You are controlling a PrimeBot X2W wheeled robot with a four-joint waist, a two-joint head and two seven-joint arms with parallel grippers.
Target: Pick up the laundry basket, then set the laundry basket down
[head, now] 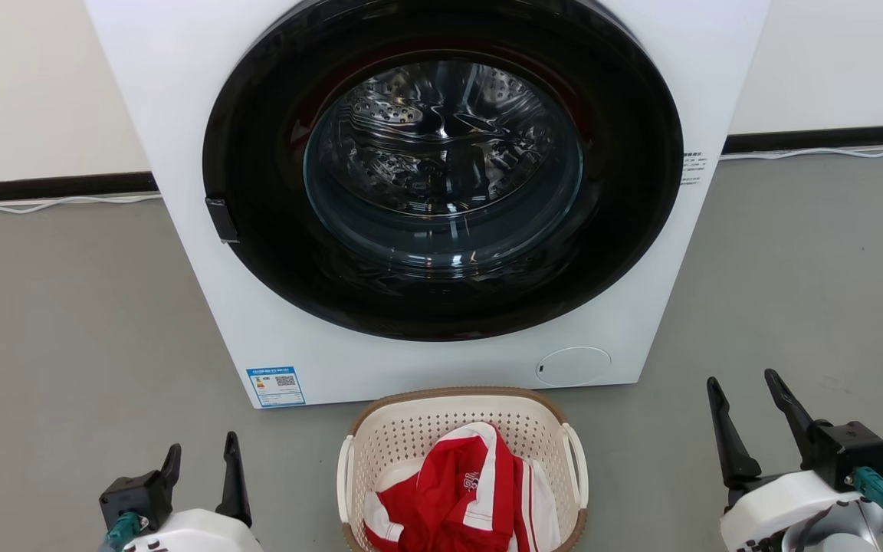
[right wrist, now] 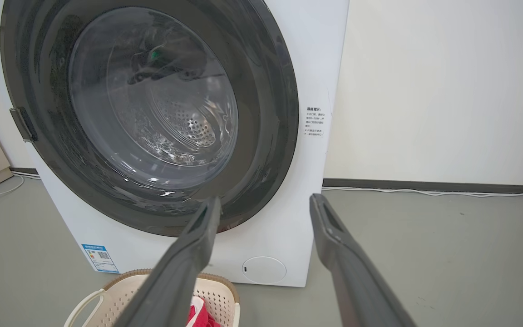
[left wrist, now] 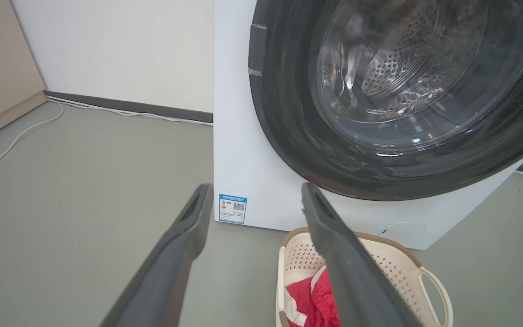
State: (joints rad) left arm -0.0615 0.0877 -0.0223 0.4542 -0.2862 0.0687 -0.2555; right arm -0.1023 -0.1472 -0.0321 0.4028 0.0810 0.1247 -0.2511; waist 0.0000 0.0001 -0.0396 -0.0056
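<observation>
Laundry basket rests untouched — left end effector, right end effector spread wide.

Bright, even diffuse indoor light; shadows are faint and soft-edged on the floor. White glare streaks on the washing machine door glass, sparkle off the drum behind it. Head view sharp; wrist views stretch the round door toward the borders, and the near fingers look slightly soft.
</observation>
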